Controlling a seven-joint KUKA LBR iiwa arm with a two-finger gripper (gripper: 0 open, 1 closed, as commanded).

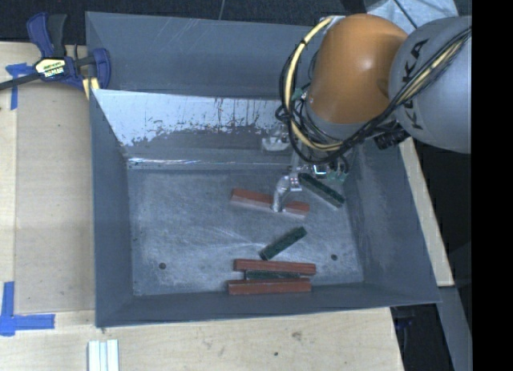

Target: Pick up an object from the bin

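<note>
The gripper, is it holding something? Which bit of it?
It cannot be told. The gripper sits on the flat reddish-brown bar, near the bar's right end, but the bar lies flat on the grey metal bin's floor.

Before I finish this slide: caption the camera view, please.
Gripper over a reddish-brown bar in the bin; two green sticks and two brown bars nearer the front.

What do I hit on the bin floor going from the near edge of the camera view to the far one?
front brown bar → dark green bar → second brown bar → tilted dark green bar → far brown bar, by the gripper. The dark green piece right of the gripper is left out because it sits level with that bar.
</note>
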